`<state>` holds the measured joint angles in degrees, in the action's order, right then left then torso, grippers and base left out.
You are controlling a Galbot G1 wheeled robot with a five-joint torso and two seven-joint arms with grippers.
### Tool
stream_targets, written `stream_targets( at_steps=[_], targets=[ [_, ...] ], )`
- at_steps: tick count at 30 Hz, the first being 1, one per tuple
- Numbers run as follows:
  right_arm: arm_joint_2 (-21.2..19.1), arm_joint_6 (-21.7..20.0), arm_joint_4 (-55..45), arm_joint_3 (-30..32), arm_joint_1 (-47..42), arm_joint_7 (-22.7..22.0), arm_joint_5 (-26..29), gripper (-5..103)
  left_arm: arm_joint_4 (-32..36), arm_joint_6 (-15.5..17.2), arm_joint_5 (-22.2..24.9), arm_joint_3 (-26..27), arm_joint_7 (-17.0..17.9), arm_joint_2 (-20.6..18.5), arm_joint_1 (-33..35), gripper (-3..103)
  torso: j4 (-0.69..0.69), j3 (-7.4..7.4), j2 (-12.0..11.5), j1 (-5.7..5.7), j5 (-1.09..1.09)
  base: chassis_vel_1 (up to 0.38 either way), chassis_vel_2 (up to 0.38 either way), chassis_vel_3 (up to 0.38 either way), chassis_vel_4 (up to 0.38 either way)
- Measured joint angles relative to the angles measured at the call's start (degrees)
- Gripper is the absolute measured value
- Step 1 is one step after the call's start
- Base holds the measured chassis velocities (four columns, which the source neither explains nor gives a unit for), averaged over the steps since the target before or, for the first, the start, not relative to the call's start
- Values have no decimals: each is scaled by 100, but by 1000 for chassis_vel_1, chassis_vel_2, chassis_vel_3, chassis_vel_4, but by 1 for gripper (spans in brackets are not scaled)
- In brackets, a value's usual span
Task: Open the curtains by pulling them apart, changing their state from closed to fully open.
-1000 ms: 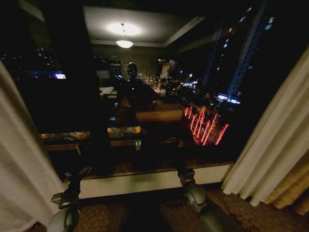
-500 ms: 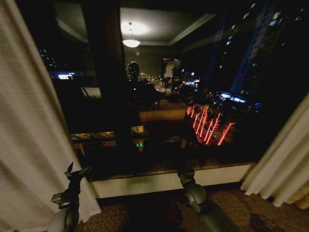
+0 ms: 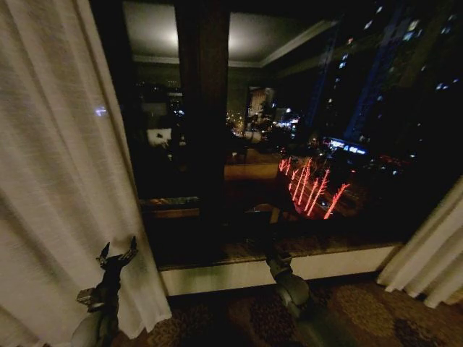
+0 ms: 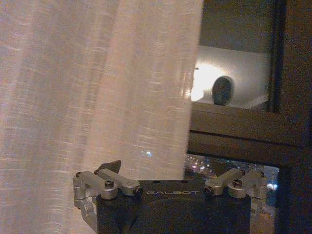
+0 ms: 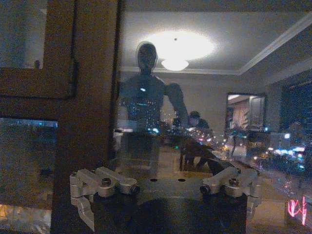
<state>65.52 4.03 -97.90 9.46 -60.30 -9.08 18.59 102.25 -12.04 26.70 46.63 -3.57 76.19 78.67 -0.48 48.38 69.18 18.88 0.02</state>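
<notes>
The curtains (image 3: 58, 166) are sheer cream-white with fine vertical pleats; the window frame (image 3: 205, 108) is dark brown, the sill (image 3: 239, 273) pale cream, the carpet (image 3: 354, 318) mottled brown and tan

A hotel-like room at night is suggested by floor-length sheer curtains (image 3: 65, 181), patterned carpet (image 3: 347, 318) and a large window (image 3: 289, 144) facing city lights
</notes>
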Motion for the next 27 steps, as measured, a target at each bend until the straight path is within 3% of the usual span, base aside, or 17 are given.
stream_targets(
  at_steps=[27],
  targets=[
    [3,0,0,-1,0,0,0,100,0,0,0,3,0,-1,0,100,2,0,0,0,-2,-5,-6,4,8]
  ],
)
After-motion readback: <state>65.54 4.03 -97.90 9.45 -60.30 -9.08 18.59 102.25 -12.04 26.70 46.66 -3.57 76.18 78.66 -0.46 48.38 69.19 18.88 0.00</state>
